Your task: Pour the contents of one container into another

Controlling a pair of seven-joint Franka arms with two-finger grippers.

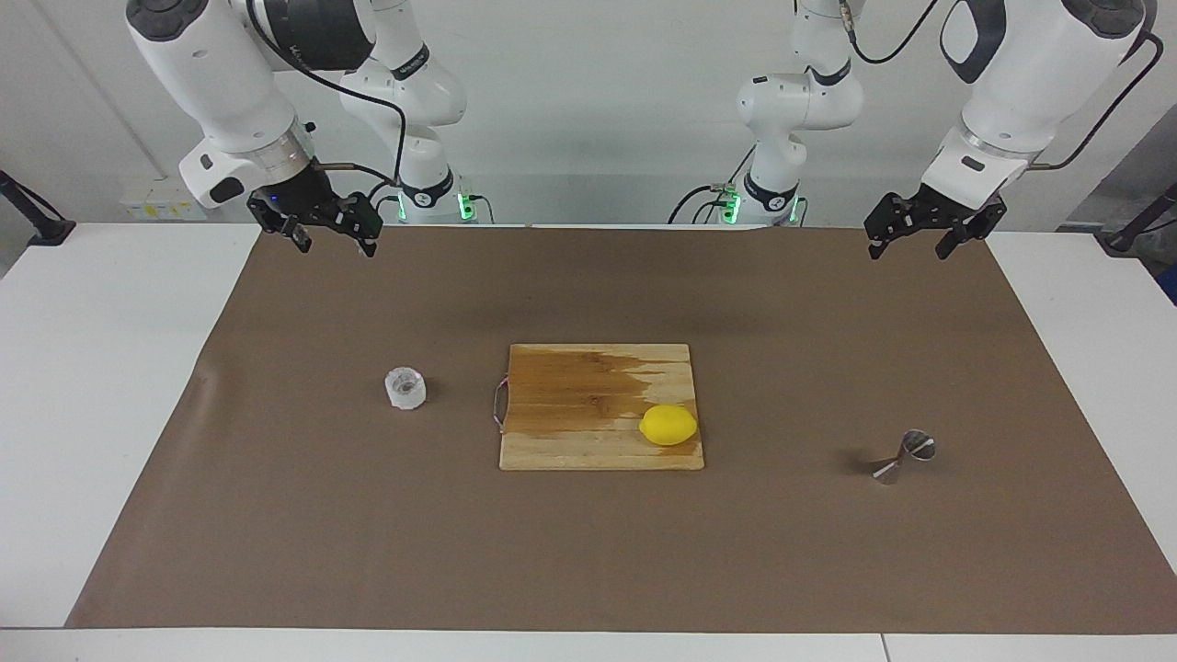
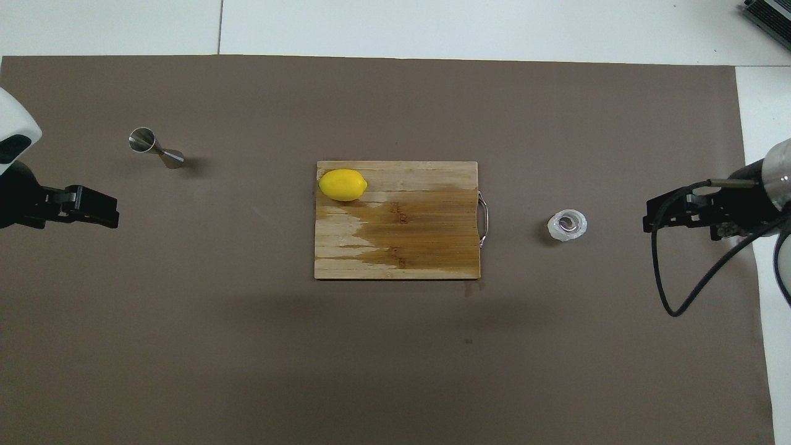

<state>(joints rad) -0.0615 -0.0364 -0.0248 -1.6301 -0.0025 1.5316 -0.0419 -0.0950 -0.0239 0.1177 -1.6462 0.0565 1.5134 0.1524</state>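
1. Facing view: high camera across the table (image 1: 110,386), looking toward the robots at 12 o'clock.
2. Overhead view: high, steeply downward, robots at 6 o'clock.
3. Both share the brown mat (image 2: 247,346), half a turn apart.
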